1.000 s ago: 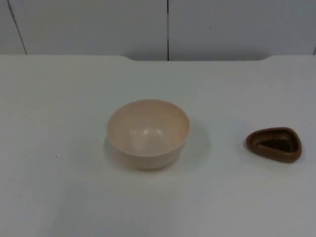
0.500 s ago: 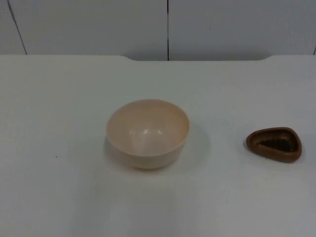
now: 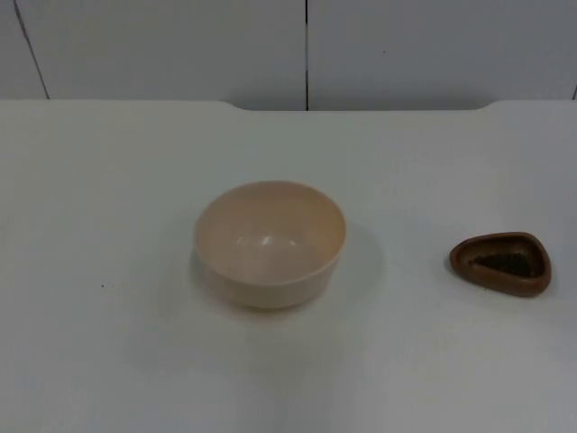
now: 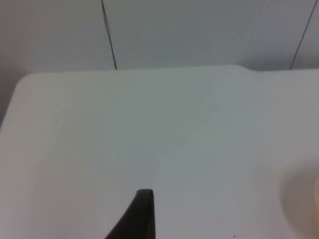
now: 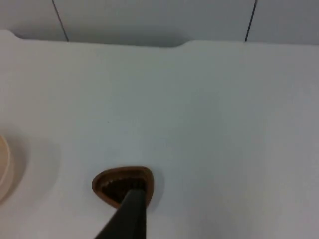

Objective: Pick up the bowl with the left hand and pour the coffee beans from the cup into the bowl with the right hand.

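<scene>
Right fingers (image 5: 130,219) above cup (image 5: 123,185), bowl (image 3: 270,244) apart

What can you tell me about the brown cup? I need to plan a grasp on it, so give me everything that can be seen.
The brown cup is a low, rounded-triangular dish with a thick rim, looking like matte plastic or ceramic. It stands upright on the white table, to the right of the cream bowl and clear of it. Dark coffee beans lie in its hollow. Nothing but the table touches it. In the right wrist view it lies just beyond a black fingertip, with no visible contact.
</scene>
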You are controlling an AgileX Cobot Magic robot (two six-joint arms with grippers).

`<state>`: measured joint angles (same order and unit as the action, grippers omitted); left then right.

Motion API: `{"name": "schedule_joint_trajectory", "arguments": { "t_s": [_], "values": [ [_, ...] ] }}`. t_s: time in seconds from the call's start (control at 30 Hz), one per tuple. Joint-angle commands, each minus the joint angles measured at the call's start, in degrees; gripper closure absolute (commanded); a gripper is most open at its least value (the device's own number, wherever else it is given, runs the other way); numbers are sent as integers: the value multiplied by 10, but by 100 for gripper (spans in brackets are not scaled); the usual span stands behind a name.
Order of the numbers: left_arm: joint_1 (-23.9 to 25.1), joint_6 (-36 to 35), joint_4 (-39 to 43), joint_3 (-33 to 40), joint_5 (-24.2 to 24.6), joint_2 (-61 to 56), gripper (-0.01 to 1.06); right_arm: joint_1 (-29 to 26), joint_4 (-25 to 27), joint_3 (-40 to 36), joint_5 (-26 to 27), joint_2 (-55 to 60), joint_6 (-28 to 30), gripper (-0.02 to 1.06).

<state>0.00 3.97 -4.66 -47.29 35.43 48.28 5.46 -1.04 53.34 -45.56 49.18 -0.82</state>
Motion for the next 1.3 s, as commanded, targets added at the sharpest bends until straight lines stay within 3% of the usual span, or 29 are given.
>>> {"name": "schedule_joint_trajectory", "arguments": {
  "t_s": [0.0, 0.2, 0.3, 0.47, 0.57, 0.7, 1.07, 1.27],
  "values": [
    [0, -5, -9, -9, -19, 29, 0, -1, 3, 3, 21, 35, -11, -1],
    [-9, 29, -45, -38, -18, 122, 0, -1, 1, 3, 84, 100, -8, -1],
    [-31, 48, -69, -46, -50, 173, 0, -1, 3, 3, 138, 136, -26, -1],
    [-77, 78, -139, -46, -64, 237, 0, -1, 1, 3, 122, 206, -32, -1],
    [-96, 81, -141, -46, -69, 266, 0, -1, 10, 3, 108, 239, -32, -1],
    [-127, 76, -146, -46, -95, 336, 0, -1, 20, 3, 132, 292, -34, -1],
    [-127, 80, -199, -54, -130, 449, 0, -1, 30, 3, 160, 394, -36, -1],
    [-127, 144, -290, -74, -124, 490, 0, -1, 44, 3, 181, 450, -36, -1]
  ]
}}
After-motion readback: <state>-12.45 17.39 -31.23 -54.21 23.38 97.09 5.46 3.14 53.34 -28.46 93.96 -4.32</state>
